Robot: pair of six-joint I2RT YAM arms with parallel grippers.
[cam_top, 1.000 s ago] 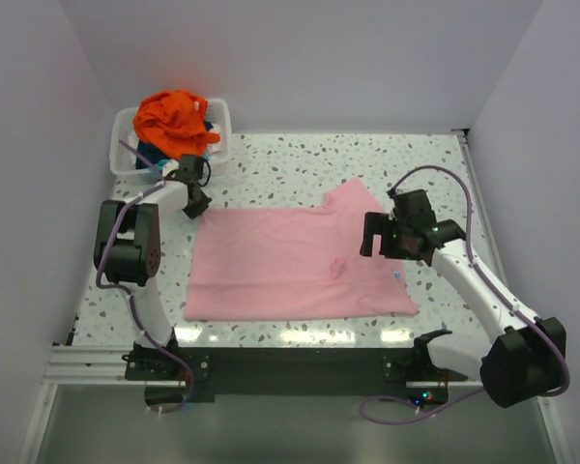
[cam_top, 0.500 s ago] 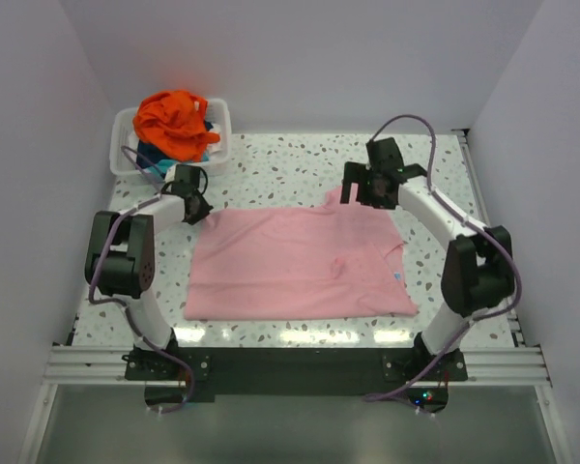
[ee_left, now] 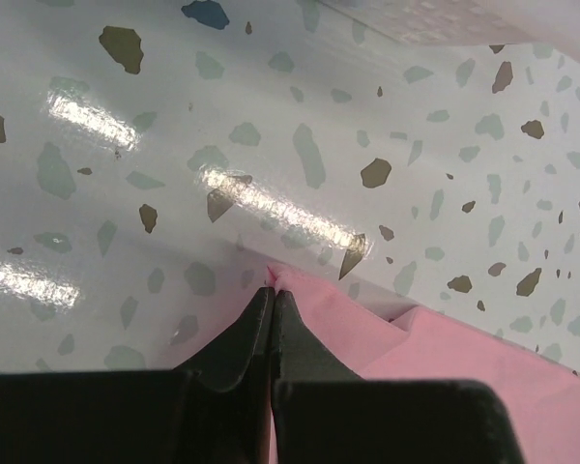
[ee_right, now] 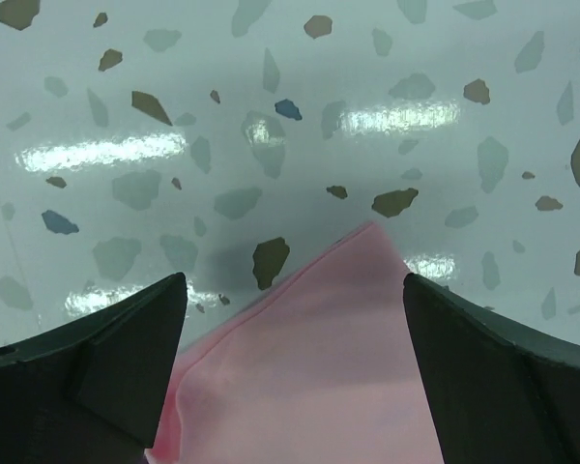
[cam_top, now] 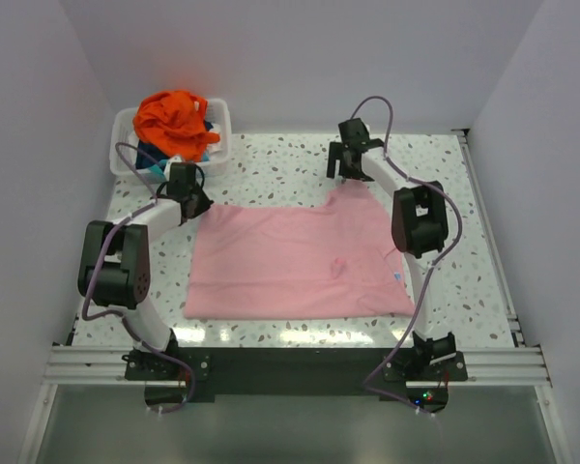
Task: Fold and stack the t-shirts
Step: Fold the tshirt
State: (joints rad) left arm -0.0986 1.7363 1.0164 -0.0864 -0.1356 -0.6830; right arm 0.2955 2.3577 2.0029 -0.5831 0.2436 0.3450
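A light pink t-shirt (cam_top: 290,261) lies spread flat on the speckled table. My left gripper (cam_top: 195,205) is shut on the shirt's far left corner (ee_left: 282,279), the jaws pinching the cloth a little above the table. My right gripper (cam_top: 348,177) is open above the shirt's far right corner, a pointed flap (ee_right: 358,319) that lies between the spread fingers (ee_right: 126,348). A bright orange t-shirt (cam_top: 177,118) sits heaped in the bin on top of teal and dark blue cloth (cam_top: 155,155).
A white plastic bin (cam_top: 222,121) stands at the table's far left corner, just behind my left gripper. Grey walls close in the left, back and right sides. The table's right edge (cam_top: 478,213) runs beside the right arm.
My right arm has swung from the shirt's right side up to its far right corner. My left gripper has shifted slightly toward the far left corner of the shirt.
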